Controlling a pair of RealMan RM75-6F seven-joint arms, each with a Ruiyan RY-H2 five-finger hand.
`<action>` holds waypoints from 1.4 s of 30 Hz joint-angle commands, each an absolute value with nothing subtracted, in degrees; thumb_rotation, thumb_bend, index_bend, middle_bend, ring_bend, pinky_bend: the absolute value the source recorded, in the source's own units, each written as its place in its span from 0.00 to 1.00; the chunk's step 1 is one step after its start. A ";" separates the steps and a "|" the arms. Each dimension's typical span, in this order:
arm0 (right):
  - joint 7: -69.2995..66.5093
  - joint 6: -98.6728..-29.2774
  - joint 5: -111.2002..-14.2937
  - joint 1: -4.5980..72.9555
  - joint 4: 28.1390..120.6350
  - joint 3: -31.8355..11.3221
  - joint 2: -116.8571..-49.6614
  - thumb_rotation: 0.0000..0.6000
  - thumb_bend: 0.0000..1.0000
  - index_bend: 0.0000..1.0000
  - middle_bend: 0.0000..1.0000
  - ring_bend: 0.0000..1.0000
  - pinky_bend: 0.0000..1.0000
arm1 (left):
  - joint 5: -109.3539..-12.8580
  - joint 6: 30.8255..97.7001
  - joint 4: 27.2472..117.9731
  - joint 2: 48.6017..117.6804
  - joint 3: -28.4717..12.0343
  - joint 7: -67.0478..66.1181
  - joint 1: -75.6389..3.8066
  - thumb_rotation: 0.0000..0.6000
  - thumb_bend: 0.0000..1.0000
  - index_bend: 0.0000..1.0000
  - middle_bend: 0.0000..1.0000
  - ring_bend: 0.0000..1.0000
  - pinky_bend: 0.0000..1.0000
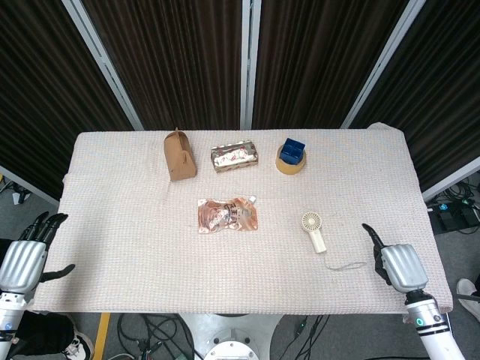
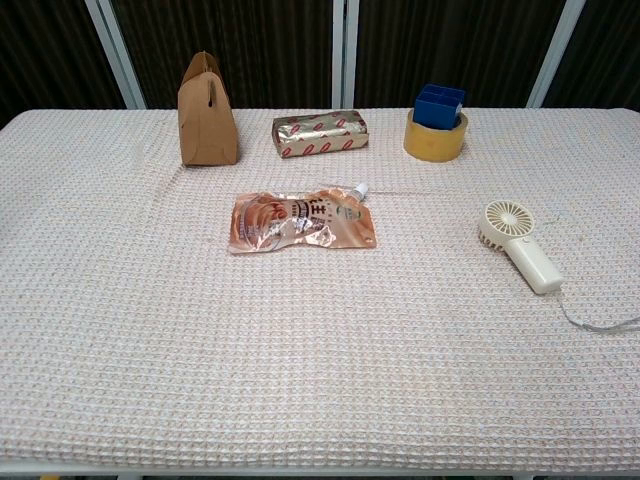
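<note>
- the right hand (image 1: 397, 262) sits over the tabletop (image 1: 120, 225) at its 4 o'clock corner, seen from the back, thumb sticking out toward 11 o'clock; the other fingers are hidden under it, so whether they are spread or curled i cannot tell. it holds nothing that shows.
- nearest to it is the cream handheld fan (image 1: 313, 230), lying flat at 10 o'clock from that hand, round head toward 11 o'clock and handle toward 5 o'clock. its thin grey cord (image 1: 346, 266) loops on the cloth between the fan's handle and the hand, just beside the hand; contact is not clear.
- the left hand (image 1: 24, 255) hangs off the tabletop's 8 o'clock edge, fingers apart and pointing toward 1 o'clock, thumb out to the side, empty and touching nothing.
- an orange spouted pouch (image 1: 227, 214) lies flat near the middle of the tabletop, well apart from both hands.
- along the 12 o'clock edge stand a brown paper box (image 1: 179, 155), a foil-wrapped packet (image 1: 234, 157) and a yellow tape roll (image 1: 289, 166) with a blue box (image 1: 292, 151) set in it.
- the chest view shows neither hand.
</note>
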State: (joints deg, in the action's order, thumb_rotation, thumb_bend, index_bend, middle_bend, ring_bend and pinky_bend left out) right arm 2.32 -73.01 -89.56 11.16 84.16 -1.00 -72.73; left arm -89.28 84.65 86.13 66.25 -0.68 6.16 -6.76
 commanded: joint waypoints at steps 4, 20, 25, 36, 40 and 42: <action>13.86 -64.23 -81.89 14.86 87.43 -1.82 -77.39 1.00 1.00 0.04 0.93 0.86 0.80 | -89.86 84.96 85.75 66.25 -0.51 6.67 -6.74 1.00 0.00 0.08 0.10 0.01 0.20; 22.51 -57.18 -72.11 19.44 90.39 -2.83 -80.92 1.00 1.00 0.03 0.94 0.86 0.80 | -89.47 84.70 85.02 66.24 -0.60 7.69 -6.82 1.00 0.00 0.08 0.10 0.01 0.20; 23.47 -56.94 -71.31 20.23 90.90 -2.52 -81.40 1.00 1.00 0.03 0.94 0.86 0.80 | -89.40 84.80 84.96 66.10 -0.64 7.86 -6.78 1.00 0.00 0.08 0.10 0.01 0.20; 25.04 -57.21 -68.89 21.38 90.92 -2.37 -81.87 1.00 1.00 0.02 0.94 0.86 0.80 | -89.34 84.54 84.95 65.92 -0.57 8.16 -6.84 1.00 0.00 0.08 0.10 0.01 0.20; 25.44 -57.04 -67.98 21.76 90.91 -2.23 -81.95 1.00 1.00 0.02 0.94 0.86 0.80 | -89.44 84.66 85.02 65.87 -0.58 8.23 -6.84 1.00 0.00 0.08 0.10 0.01 0.20; 25.67 -56.78 -67.46 22.01 90.81 -2.10 -81.99 1.00 1.00 0.02 0.94 0.86 0.80 | -89.46 84.70 85.14 65.83 -0.61 8.19 -6.86 1.00 0.00 0.08 0.10 0.01 0.20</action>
State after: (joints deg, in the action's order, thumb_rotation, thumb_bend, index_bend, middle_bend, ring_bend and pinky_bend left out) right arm 25.59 -56.87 -67.56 21.92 90.86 -2.15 -81.96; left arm -89.45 84.69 85.12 65.84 -0.60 8.20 -6.85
